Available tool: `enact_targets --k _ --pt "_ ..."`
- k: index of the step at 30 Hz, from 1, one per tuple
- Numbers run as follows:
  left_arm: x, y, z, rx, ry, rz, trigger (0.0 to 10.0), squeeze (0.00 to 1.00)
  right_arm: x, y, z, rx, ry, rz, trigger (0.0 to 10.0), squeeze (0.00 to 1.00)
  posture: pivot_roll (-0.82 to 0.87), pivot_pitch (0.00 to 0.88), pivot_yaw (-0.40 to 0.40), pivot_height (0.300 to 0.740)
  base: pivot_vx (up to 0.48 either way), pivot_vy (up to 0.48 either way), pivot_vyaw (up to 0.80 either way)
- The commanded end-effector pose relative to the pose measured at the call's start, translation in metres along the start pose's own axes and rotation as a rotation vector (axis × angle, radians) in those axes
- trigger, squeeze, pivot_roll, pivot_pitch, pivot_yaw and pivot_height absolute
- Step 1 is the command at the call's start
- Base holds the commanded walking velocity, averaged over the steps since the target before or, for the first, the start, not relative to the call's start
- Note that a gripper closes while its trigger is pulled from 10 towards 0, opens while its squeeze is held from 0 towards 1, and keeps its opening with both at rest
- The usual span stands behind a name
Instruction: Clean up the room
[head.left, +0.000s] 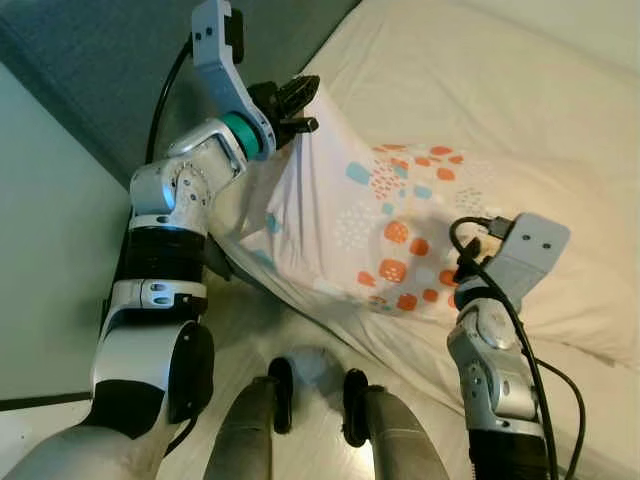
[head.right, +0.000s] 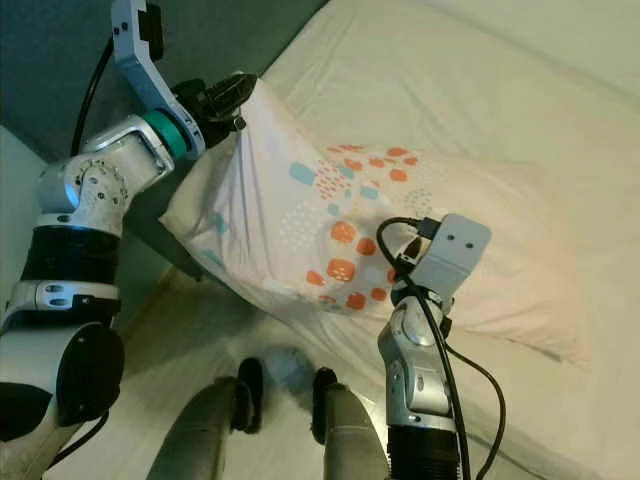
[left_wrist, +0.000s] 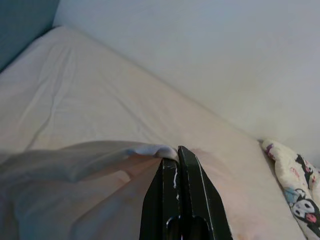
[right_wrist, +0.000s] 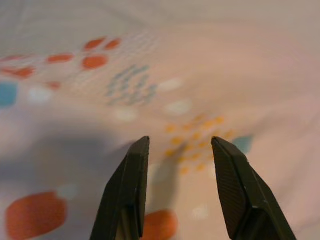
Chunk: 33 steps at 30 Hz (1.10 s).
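Clamped tight on a corner of the pillow (head.left: 380, 215), the left gripper (head.left: 300, 105) has its two black fingers (left_wrist: 181, 190) pressed flat together with a fold of white fabric pinched at their tips. That corner is raised off the bed (head.left: 470, 70), so the pillow hangs at a slant from the gripper down toward the mattress edge, its case white with orange, red and teal dotted patches. Its far end lies on the cream sheet. Over on the other side, the right gripper (right_wrist: 180, 165) hovers with its fingers parted above the printed fabric, nothing between them; from the head views only the silver right arm (head.left: 495, 330) with its black cable shows, reaching up at the pillow's lower edge. The left arm (head.left: 175, 210) bends up from the shoulder, a teal ring at its wrist, against a dark blue-grey wall (head.left: 90, 60). Beyond the closed fingers in the left wrist view the sheet runs up to a pale wall, and a second piece of bedding (left_wrist: 297, 185) printed with small cartoon faces lies at the far side of the bed. Down below, the robot's grey legs (head.left: 320, 425) stand on a pale floor beside the mattress.
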<state>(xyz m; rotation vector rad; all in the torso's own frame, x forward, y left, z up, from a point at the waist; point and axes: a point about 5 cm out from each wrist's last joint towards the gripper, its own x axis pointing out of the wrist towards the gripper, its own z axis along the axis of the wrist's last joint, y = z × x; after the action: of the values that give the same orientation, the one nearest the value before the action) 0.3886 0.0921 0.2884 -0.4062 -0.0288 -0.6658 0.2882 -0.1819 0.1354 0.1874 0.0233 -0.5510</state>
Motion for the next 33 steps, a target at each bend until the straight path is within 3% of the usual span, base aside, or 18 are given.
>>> enact_targets --k 1,3,4,6,8,9,10,11,12,17,26,31,32,33 --pt "0.001 0.003 -0.004 0.001 0.011 0.011 10.0 0.0 -0.022 -0.003 -0.031 0.064 0.12 -0.079 10.0 0.0 -0.04 0.306 0.09 0.74 0.0 0.0 0.0" --pt "0.001 0.004 -0.004 0.0 0.015 0.019 10.0 0.0 -0.015 -0.008 -0.036 0.209 0.147 -0.107 10.0 0.0 -0.04 0.306 0.095 0.74 0.0 0.0 0.0" --pt "0.001 0.004 -0.004 0.0 0.015 0.019 10.0 0.0 -0.015 -0.008 -0.036 0.209 0.147 -0.107 10.0 0.0 -0.04 0.306 0.095 0.74 0.0 0.0 0.0" --pt "0.001 0.005 -0.003 -0.001 0.016 0.026 10.0 0.0 -0.008 -0.016 -0.049 0.35 0.232 -0.189 10.0 0.0 -0.03 0.306 0.098 0.74 0.0 0.0 0.0" --pt "0.0 0.005 -0.002 0.0 0.015 0.028 10.0 0.0 -0.005 -0.019 -0.057 0.394 0.271 -0.215 10.0 0.0 -0.03 0.305 0.097 0.74 0.0 0.0 0.0" --pt "-0.001 0.006 -0.001 0.001 0.014 0.032 10.0 0.0 -0.002 -0.021 -0.067 0.43 0.326 -0.251 10.0 0.33 -0.03 0.305 0.097 0.74 0.0 0.0 0.0" --pt "-0.001 0.006 -0.001 0.001 0.014 0.032 10.0 0.0 -0.002 -0.021 -0.067 0.43 0.326 -0.251 10.0 0.33 -0.03 0.305 0.097 0.74 0.0 0.0 0.0" --pt "-0.001 0.006 0.0 0.002 0.014 0.035 10.0 0.0 0.0 -0.019 -0.073 0.454 0.362 -0.254 10.0 0.79 -0.02 0.307 0.098 0.74 0.0 0.0 0.0" --pt "-0.002 0.007 0.0 0.003 0.014 0.038 10.0 0.0 0.001 -0.016 -0.078 0.479 0.394 -0.262 10.0 1.0 -0.02 0.307 0.099 0.74 0.0 0.0 0.0" --pt "-0.002 0.008 0.0 0.006 0.015 0.043 10.0 0.0 0.003 -0.006 -0.095 0.59 0.492 -0.221 10.0 1.0 -0.01 0.308 0.097 0.74 0.0 0.0 0.0" --pt "-0.004 0.011 0.002 0.008 0.015 0.057 10.0 0.0 0.006 -0.01 -0.114 0.647 0.521 -0.177 10.0 1.0 0.0 0.316 0.097 0.74 0.0 0.0 0.0" --pt "-0.005 0.011 0.004 0.008 0.01 0.057 10.0 0.0 0.007 -0.018 -0.122 0.605 0.537 -0.209 10.0 1.0 0.01 0.315 0.097 0.74 0.0 0.0 0.0" --pt "-0.005 0.01 0.006 0.008 0.007 0.056 10.0 0.0 0.008 -0.02 -0.123 0.579 0.529 -0.212 10.0 0.72 0.01 0.315 0.098 0.74 0.0 0.0 0.0" --pt "-0.005 0.01 0.006 0.008 0.007 0.056 10.0 0.0 0.008 -0.02 -0.123 0.579 0.529 -0.212 10.0 0.72 0.01 0.315 0.098 0.74 0.0 0.0 0.0"
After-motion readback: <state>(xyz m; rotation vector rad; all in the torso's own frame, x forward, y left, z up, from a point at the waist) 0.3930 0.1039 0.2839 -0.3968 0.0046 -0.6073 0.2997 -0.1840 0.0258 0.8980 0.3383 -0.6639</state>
